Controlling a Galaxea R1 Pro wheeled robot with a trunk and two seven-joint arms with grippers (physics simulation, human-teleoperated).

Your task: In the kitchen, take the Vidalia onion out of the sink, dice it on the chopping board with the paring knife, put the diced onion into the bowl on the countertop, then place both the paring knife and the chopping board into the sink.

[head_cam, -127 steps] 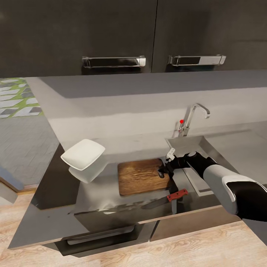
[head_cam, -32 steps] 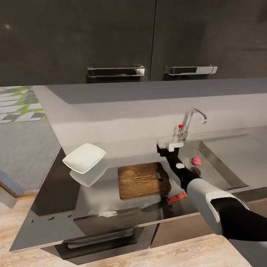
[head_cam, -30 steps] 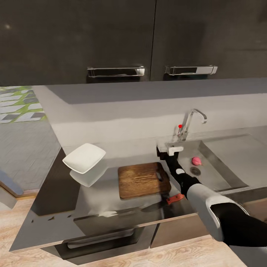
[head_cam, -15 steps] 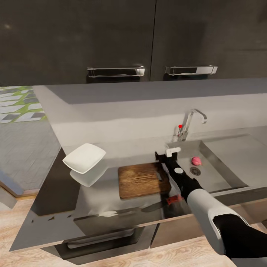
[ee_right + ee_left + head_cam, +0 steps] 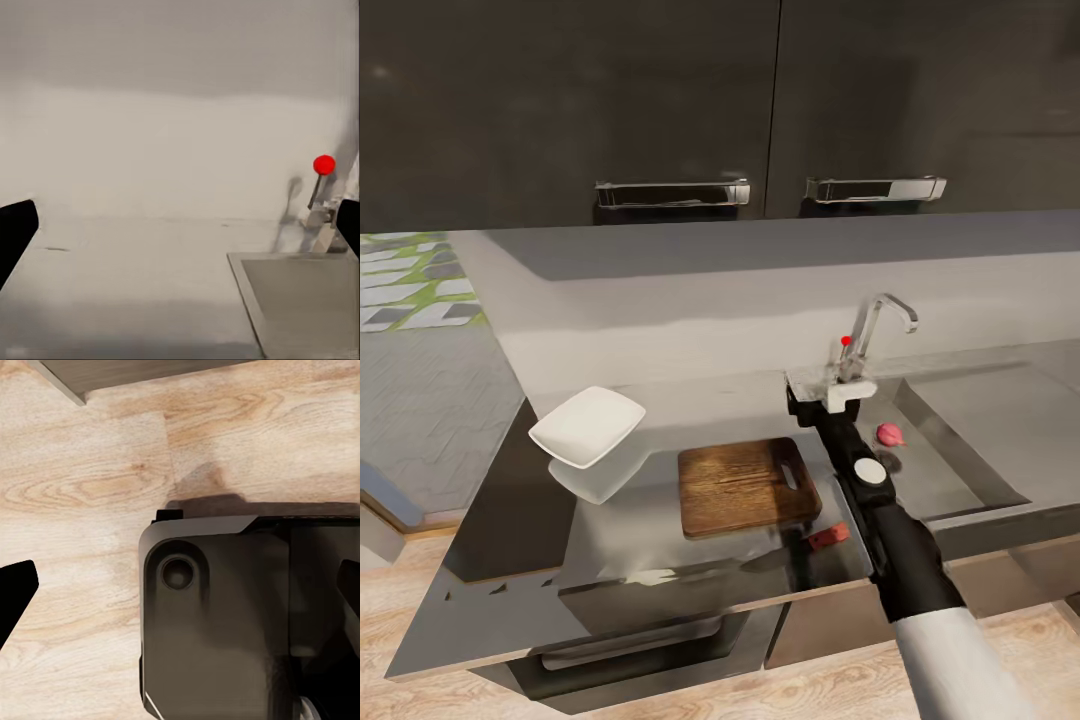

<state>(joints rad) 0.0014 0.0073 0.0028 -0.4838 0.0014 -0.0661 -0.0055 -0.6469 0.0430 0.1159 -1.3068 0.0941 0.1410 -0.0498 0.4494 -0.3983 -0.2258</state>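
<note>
Onion [image 5: 889,433] lies in the sink [image 5: 960,440]; my right gripper [image 5: 828,388], spread wide and empty, has straightened toward the tap [image 5: 878,330].

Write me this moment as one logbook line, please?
right gripper: open, empty, above sink's left rim near chrome tap | small pink onion: in grey steel sink | dark brown wooden chopping board: bare | red-handled knife: on countertop

Tap [image 5: 875,335] beside right claw [image 5: 828,389]
</note>
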